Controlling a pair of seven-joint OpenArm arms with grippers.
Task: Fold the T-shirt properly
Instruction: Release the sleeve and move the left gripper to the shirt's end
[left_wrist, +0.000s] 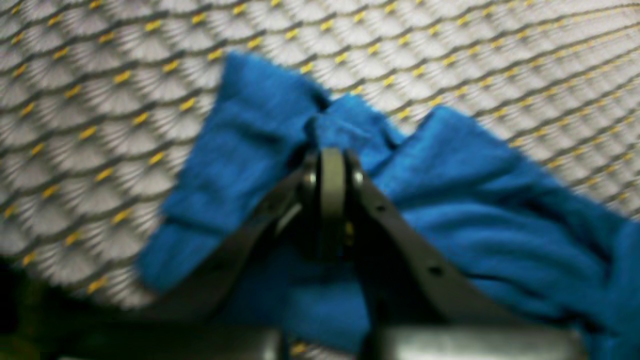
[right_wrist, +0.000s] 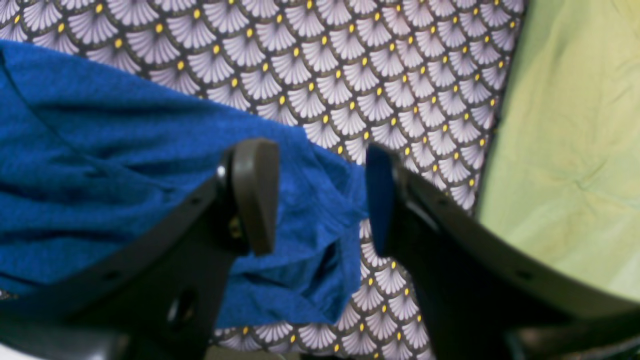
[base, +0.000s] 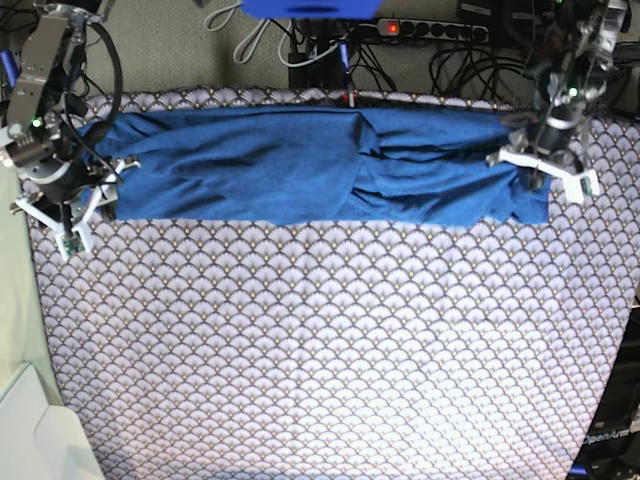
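Folded into a long band along the far edge of the tablecloth (base: 320, 350): the T-shirt (base: 300, 165). Left gripper (left_wrist: 332, 170) pinched tight on one end; right gripper (right_wrist: 320, 200) agape, straddling the other. Best closed squarely on cloth before any lift.

we see a plain medium-blue t-shirt (base: 320, 165) on a tablecloth (base: 330, 340) of lilac-white scallops with dark outlines and yellow dots; beside it, pale green cloth (right_wrist: 570, 140).
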